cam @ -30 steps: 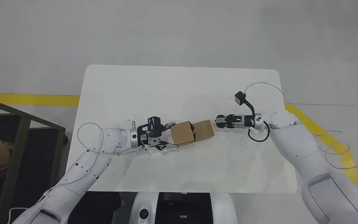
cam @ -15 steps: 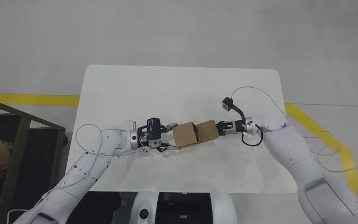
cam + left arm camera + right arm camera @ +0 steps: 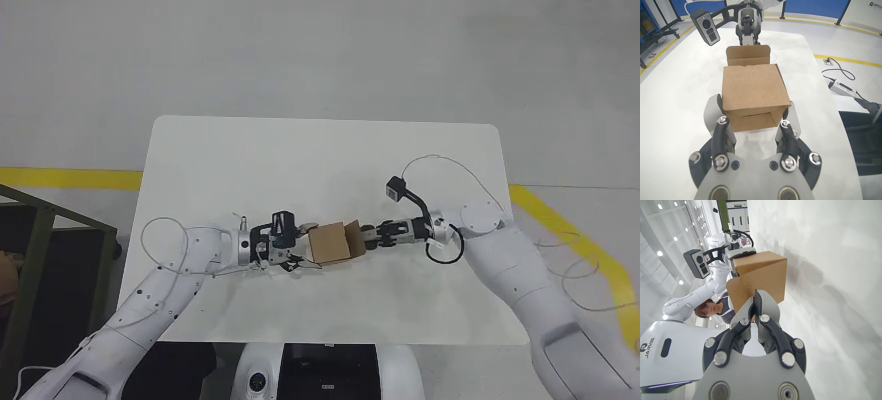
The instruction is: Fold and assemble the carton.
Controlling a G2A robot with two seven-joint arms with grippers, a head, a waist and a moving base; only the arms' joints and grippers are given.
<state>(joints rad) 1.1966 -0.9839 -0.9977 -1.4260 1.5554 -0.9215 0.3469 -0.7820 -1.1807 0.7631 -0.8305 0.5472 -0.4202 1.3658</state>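
Brown cardboard may slide on the smooth white counter point(image 3: 200, 160) if the push outruns the hold. The carton point(image 3: 333, 242) lies mid-counter, left pincer point(image 3: 753, 108) clamped across its sides, right pincer point(image 3: 755, 294), fingers together, pressing its upright flap point(image 3: 747, 52), which could crease. Room to move lies on every side; the counter's near edge is closest.

White table point(image 3: 200, 160); yellow floor tape point(image 3: 70, 179) (either side); power adapter point(image 3: 843, 88) on floor
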